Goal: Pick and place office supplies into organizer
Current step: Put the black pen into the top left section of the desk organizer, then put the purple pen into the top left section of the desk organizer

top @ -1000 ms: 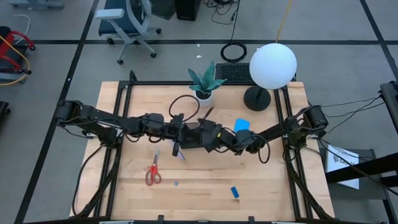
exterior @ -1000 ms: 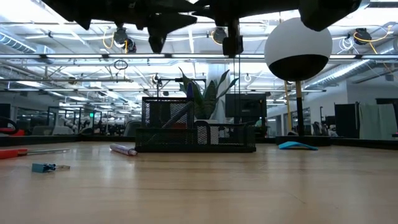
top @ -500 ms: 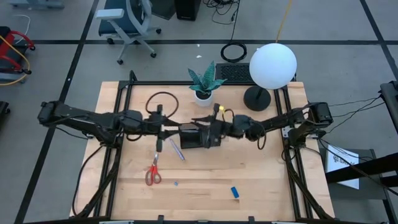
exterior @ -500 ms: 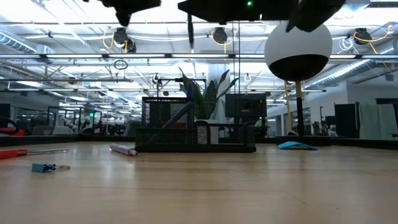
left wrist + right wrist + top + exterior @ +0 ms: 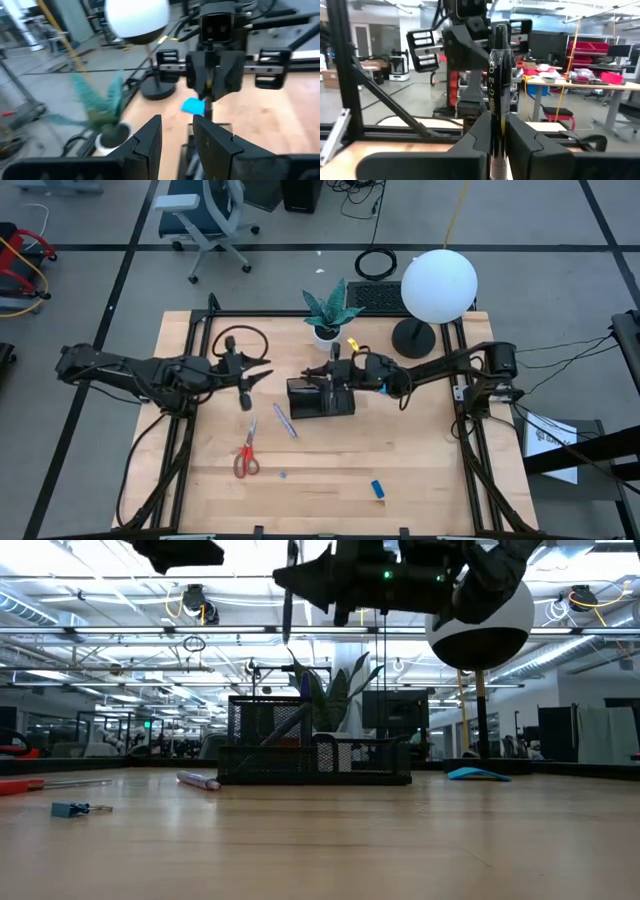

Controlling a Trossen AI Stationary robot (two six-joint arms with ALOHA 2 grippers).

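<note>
Your right gripper (image 5: 333, 370) pinches a dark pen (image 5: 496, 100) upright above the organizer (image 5: 320, 398); if you release it off-centre, it could tip outside beside the purple pen (image 5: 285, 421).

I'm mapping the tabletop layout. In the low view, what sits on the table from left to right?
Red scissors handle → blue clip → purple pen → black organizer → blue note pad.

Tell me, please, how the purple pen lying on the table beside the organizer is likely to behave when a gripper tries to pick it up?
The purple pen looks thin and round, so it may roll if nudged. It lies flat on the bare table, leaving little height for fingers to pinch. It appears stiff and probably light, like the dark pen standing upright in the right gripper.
</note>
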